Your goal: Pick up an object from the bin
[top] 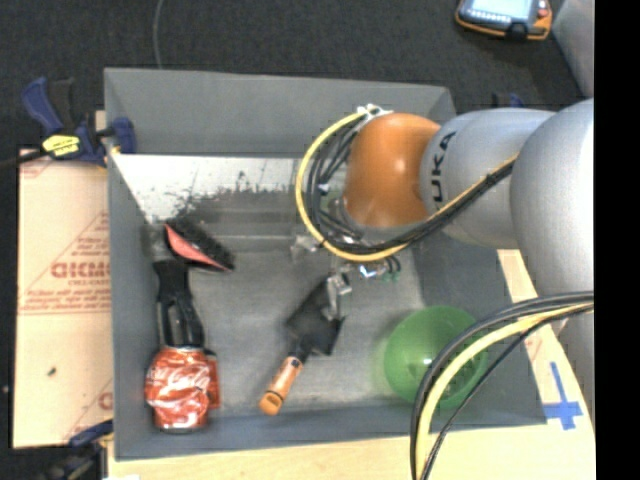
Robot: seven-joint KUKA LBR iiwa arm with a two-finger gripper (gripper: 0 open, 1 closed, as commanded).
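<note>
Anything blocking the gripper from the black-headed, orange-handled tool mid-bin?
Nothing visible. The gripper sits just over the upper end of the orange-handled tool, at its black head, with no other thing between them. The green bowl lies apart on the view's right; the crushed red can and black-and-red brush lie off to the left.

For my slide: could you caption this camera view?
Gripper over a black tool with orange handle; red can left, green bowl right.
</note>
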